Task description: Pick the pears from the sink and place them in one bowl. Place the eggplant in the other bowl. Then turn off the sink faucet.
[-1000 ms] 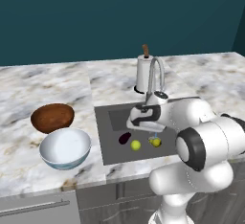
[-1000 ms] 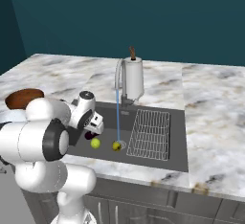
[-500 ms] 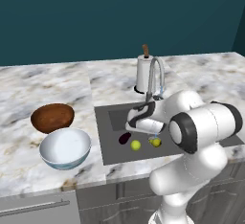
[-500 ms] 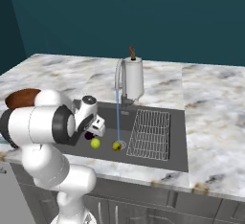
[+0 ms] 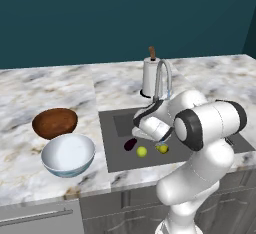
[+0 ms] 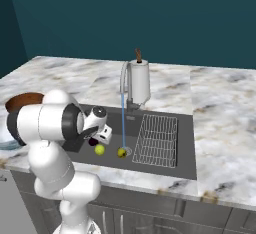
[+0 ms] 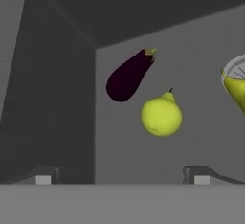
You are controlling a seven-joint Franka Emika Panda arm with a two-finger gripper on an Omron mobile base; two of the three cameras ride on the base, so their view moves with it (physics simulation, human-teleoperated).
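Two yellow-green pears lie on the floor of the dark sink (image 5: 114, 124): one pear (image 5: 142, 151) next to the dark purple eggplant (image 5: 130, 144), the other pear (image 5: 163, 148) by the drain. My gripper (image 7: 122, 177) hangs open high above the nearer pear (image 7: 161, 116), with the eggplant (image 7: 128, 74) beyond it and the second pear (image 7: 235, 88) at the right edge. Nothing is between the fingers. From the right base, the gripper (image 6: 101, 139) sits high over the eggplant (image 6: 92, 141) and pear (image 6: 100, 149). The faucet (image 6: 123, 78) runs a thin stream.
The white and blue bowl (image 5: 68, 154) and the brown wooden bowl (image 5: 55, 122) stand on the marble counter left of the sink. A wire rack (image 6: 156, 139) fills the basin's right side. A white roll with a brown top (image 5: 149, 78) stands behind the faucet.
The arm has swung its elbow round and the hand has dropped lower over the sink toward the fruit. The jaws stay open. Pears and eggplant have not moved.
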